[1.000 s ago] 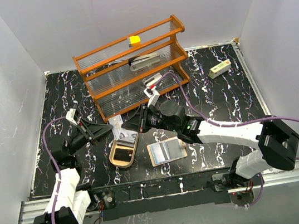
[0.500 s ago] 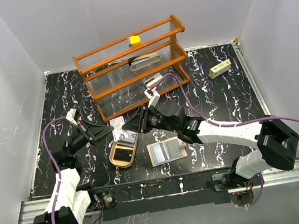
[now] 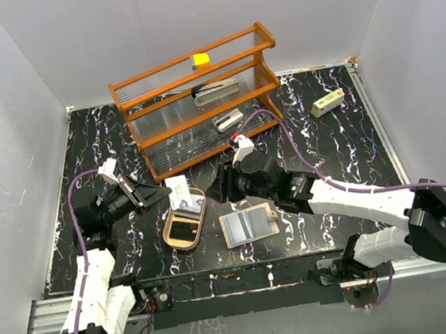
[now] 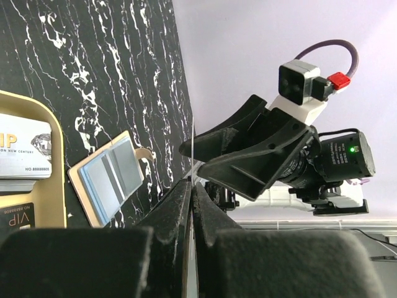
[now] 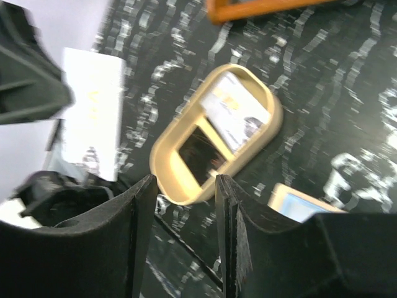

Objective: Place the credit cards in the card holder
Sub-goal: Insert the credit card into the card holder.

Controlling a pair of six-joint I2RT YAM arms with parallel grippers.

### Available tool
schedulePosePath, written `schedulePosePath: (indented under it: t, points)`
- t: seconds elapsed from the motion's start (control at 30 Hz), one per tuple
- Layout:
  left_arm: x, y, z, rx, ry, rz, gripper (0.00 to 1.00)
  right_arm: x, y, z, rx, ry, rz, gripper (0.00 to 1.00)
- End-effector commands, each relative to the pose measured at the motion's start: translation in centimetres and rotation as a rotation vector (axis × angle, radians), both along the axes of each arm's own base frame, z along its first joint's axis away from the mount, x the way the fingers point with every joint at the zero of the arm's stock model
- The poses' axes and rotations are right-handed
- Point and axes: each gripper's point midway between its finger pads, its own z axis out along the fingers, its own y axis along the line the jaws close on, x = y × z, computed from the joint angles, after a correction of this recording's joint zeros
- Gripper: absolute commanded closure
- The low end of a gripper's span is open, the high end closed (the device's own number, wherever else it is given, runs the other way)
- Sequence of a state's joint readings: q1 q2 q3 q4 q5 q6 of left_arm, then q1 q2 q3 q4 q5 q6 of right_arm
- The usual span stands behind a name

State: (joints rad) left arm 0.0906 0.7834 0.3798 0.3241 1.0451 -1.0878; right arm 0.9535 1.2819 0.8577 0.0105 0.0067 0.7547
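Two credit cards were seen lying flat inside the oval tan tray on the counter. One was a light card at the far end and one a dark card at the near end. So this part of the task could not yet be judged as done.

A third card, the white card, was not in the tray. It was held at its edge by the left gripper, just above the far end of the tray. In the left wrist view, the fingers were pressed together and the card showed only as a thin pale line between them.

The right gripper was found just beside the tray on its other side. Its fingers stood apart at a middle width and nothing was held between them. In the right wrist view, the tray was seen through the gap.

The card holder, the tan wallet with a clear window, lay near the tray and was not touched.

What is left, by this judgement, is that the white card and the cards in the tray be put into the card holder. Whether more cards waited elsewhere could not be told.
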Motion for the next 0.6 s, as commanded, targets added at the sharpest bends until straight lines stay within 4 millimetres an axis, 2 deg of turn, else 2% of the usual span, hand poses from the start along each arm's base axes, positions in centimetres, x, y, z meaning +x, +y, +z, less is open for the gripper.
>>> schedulePosePath:
  t: [0.0,0.1,0.27,0.4,0.57]
  points:
    - [0.2,-0.5,-0.4,0.083,0.017,-0.003,1.0,1.2,-4.7,-1.6,-0.248,-0.041,-0.116,0.59]
    - [0.4,-1.6,-0.6,0.122,0.018,-0.01,1.0,1.0,-7.5,-2.8,-0.352,-0.041,-0.169,0.59]
    - [0.3,-4.2,-1.5,0.145,0.041,-0.049,1.0,0.7,-10.9,-4.9,-0.473,-0.026,-0.23,0.58]
    - [0.1,-5.9,-2.3,0.183,0.064,-0.063,1.0,0.1,-12.5,-7.3,-0.546,0.012,-0.245,0.51]
    - [-0.5,-8.0,-3.9,0.214,0.099,-0.092,1.0,-0.1,-14.2,-9.9,-0.619,0.058,-0.261,0.5]
